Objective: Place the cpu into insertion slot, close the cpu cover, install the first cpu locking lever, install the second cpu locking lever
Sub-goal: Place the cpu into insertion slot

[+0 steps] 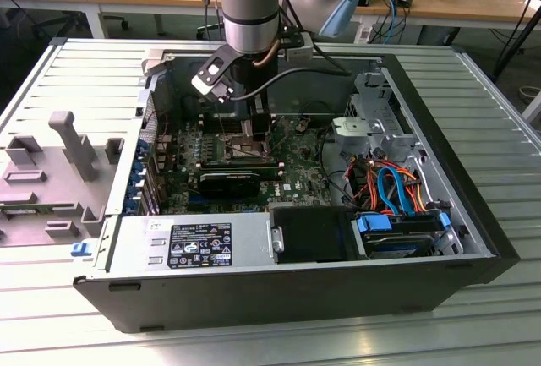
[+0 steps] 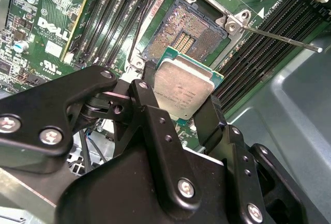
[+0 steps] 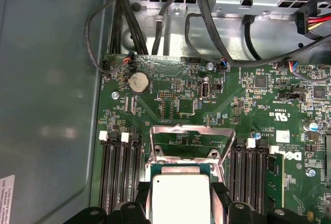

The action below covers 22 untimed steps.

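Observation:
In both wrist views my gripper (image 2: 181, 99) (image 3: 181, 195) is shut on the cpu (image 2: 183, 85) (image 3: 181, 200), a flat silver-topped square chip held by two opposite edges between the black fingers (image 2: 149, 92). The cpu hangs slightly tilted just above and beside the insertion slot (image 2: 189, 27), whose gold contact field lies uncovered. The cpu cover (image 3: 191, 129) stands raised on its hinge. A thin locking lever (image 2: 279, 38) sticks out, unlatched, from one socket corner. In the exterior view the gripper (image 1: 254, 129) reaches down into the open computer case over the green motherboard (image 1: 296, 155).
Black memory slots (image 2: 114, 17) (image 3: 119, 172) flank the socket on both sides. A black heatsink block (image 1: 230, 183), a power supply (image 1: 194, 243) and coloured drive cables (image 1: 393, 188) fill the case. A grey fixture (image 1: 68, 167) lies at the exterior view's left.

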{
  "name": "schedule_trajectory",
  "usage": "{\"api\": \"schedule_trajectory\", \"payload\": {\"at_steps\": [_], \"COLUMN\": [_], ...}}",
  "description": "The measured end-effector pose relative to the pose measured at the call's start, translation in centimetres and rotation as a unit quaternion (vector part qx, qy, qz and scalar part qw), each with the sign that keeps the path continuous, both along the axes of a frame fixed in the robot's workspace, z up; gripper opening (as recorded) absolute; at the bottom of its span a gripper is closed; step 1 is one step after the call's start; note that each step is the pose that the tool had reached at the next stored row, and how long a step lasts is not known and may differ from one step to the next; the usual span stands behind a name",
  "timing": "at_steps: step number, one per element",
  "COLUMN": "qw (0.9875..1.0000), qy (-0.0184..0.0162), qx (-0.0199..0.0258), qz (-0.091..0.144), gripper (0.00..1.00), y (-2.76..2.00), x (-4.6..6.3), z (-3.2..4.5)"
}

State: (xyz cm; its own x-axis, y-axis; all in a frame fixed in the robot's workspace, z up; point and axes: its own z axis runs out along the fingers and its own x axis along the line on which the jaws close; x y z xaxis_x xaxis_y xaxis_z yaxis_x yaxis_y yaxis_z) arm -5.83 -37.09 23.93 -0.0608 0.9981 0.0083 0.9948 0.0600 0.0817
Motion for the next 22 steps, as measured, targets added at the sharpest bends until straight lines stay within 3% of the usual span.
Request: {"api": "schedule_trajectory", "payload": {"at_steps": [22], "qw": [1.0000], "qy": [0.0000], "qx": [0.0000], "qz": [0.000], "gripper": [0.54], "y": [-0.03], "x": [0.00], "z": [-0.45]}}
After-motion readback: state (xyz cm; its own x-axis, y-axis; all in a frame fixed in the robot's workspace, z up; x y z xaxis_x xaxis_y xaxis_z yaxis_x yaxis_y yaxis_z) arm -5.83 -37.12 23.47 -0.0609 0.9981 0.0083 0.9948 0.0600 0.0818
